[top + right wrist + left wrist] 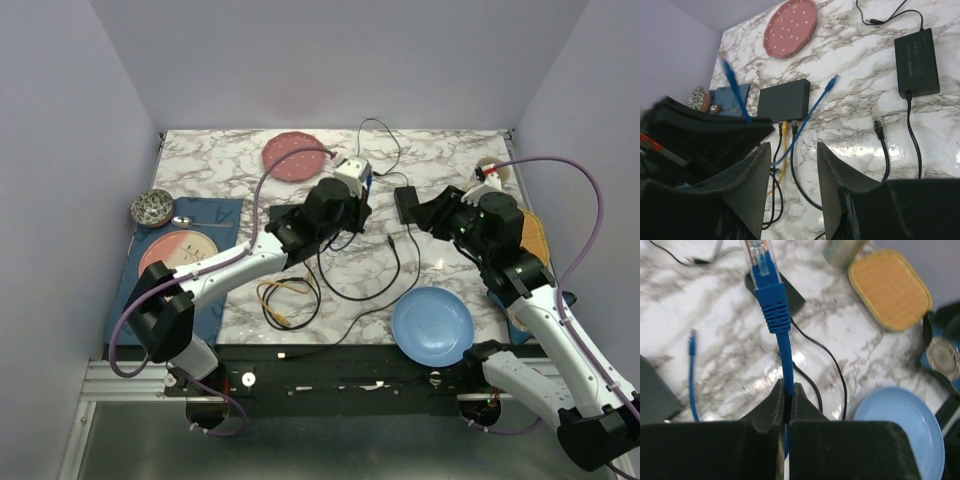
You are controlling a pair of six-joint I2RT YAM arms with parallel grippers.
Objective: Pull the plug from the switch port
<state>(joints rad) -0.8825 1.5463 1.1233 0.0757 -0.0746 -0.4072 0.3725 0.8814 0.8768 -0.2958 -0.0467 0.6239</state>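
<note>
My left gripper (788, 385) is shut on a blue cable (785, 360) a little below its plug (762, 265). The plug is clear-tipped, stands up in the air and touches nothing. The switch (784, 100) is a flat black box on the marble; one corner of it (655, 395) shows in the left wrist view. Two black leads and a yellow lead (785, 131) sit in its near sockets. The blue cable's other plug (832, 81) lies loose to the right of the switch. My right gripper (790, 157) hangs open over the cables, holding nothing.
A black power brick (917, 62) and a loose black plug (877, 125) lie right of the switch. A blue plate (432, 325) sits near the front edge and a pink plate (295, 157) at the back. A blue mat (225, 215) with dishes is on the left, a woven coaster (890, 287) on the right.
</note>
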